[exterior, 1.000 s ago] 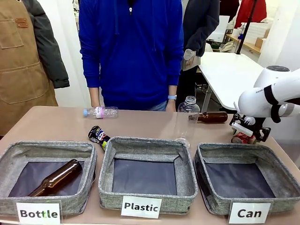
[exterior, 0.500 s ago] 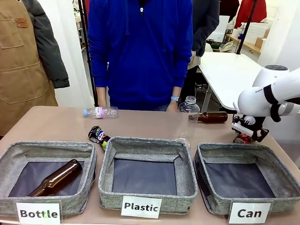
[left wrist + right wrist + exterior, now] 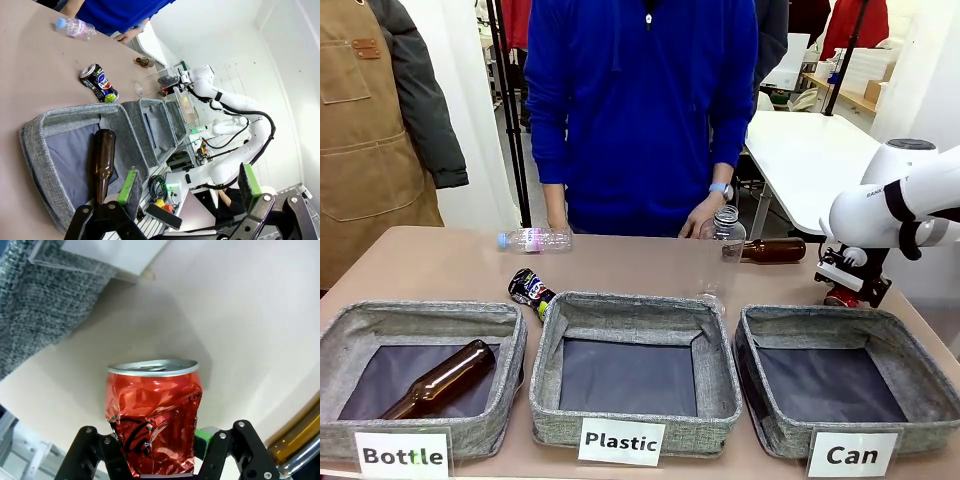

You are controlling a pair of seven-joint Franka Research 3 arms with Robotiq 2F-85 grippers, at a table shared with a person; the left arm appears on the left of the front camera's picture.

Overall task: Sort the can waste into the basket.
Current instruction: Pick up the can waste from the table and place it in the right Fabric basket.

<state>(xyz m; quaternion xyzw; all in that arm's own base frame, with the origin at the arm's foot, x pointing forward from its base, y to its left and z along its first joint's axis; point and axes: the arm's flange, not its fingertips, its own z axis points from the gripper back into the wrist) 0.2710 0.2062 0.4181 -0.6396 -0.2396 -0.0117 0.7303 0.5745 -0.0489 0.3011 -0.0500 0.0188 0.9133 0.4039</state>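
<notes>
red can (image 3: 152,420), blk-blue printed can (image 3: 532,289), grey basket (image 3: 815,318) w/ dark floor

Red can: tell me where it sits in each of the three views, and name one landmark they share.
Front view: red can at far right, clamped in the right gripper, just beyond the Can basket.
Left wrist view: red can small, above centre, under the far arm's gripper.
Right wrist view: red can lower centre, between the fingers.
Shared landmark: the Can basket's grey wall.

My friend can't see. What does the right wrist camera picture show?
The right end effector is shut on a crushed red can with a silver top, with the tan table behind it. A corner of a grey fabric basket sits at the upper left.
</notes>
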